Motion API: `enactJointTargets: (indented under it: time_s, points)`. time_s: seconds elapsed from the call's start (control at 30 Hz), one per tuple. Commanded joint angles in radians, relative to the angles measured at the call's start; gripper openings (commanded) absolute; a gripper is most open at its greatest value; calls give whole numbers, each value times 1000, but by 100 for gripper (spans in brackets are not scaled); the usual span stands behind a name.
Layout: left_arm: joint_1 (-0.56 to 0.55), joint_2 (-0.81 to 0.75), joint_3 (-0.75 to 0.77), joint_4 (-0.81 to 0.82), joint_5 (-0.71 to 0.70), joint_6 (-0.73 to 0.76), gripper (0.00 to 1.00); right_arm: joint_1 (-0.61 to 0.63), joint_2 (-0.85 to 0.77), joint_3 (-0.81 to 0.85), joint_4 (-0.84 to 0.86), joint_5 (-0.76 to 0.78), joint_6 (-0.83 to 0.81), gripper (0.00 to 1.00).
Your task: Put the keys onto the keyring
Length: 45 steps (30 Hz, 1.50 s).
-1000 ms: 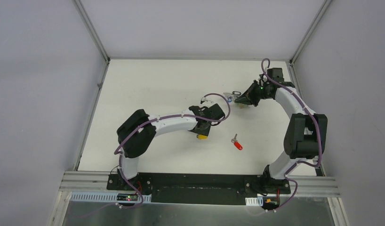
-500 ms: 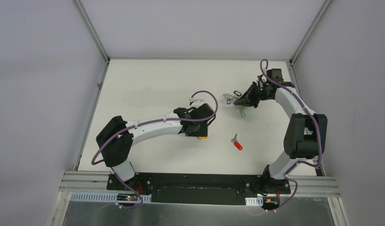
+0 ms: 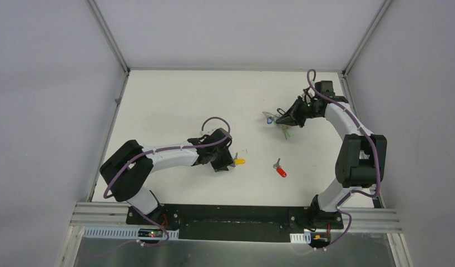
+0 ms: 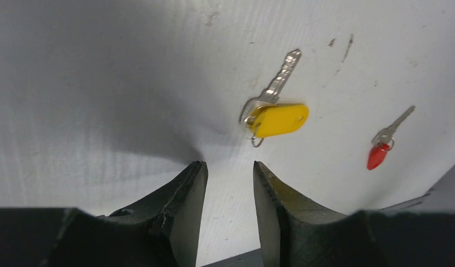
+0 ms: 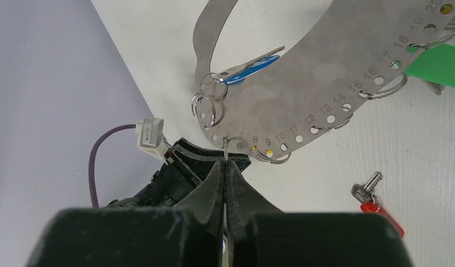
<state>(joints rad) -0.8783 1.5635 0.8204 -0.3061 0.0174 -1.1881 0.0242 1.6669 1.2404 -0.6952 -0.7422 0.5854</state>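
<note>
Left gripper (image 4: 228, 189): jaws released, nothing between them. It sits low over the table (image 3: 175, 105) with the yellow key (image 4: 276, 118) flat just ahead of the tips and off to one side, not touching. Reads as lining up a pick.

The red key (image 4: 379, 151) lies loose further out, well apart from the yellow one, also off the ring.

Right gripper (image 5: 226, 167): jaws clenched on the outer edge of the keyring (image 5: 325, 72), near the low-numbered holes. Can't tell if it's pinching the band itself or a small wire loop there. It's held a little right of the table's centre, probably as a fixed target for threading.

A blue key (image 5: 252, 67) and a green tag (image 5: 439, 64) already hang from the band, so I'd judge the task partly done.

Risk: the yellow key lies flat, so the tips may slide it instead of lifting it.
</note>
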Motion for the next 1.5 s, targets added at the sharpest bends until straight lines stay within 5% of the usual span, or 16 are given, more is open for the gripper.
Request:
enactJointTargets:
  time_s: [0.0, 0.63, 0.9, 1.47]
  points:
    - [21, 21, 7, 136, 58, -42, 39, 8, -27, 29, 7, -39, -1, 0]
    - [40, 79, -30, 179, 45, -133, 18, 8, -12, 41, 3, -44, -6, 0]
    - [43, 37, -52, 144, 0, -124, 28, 9, -6, 41, 6, -48, -3, 0]
    - [48, 32, -46, 161, -79, -74, 17, 17, 7, 42, 11, -69, -3, 0]
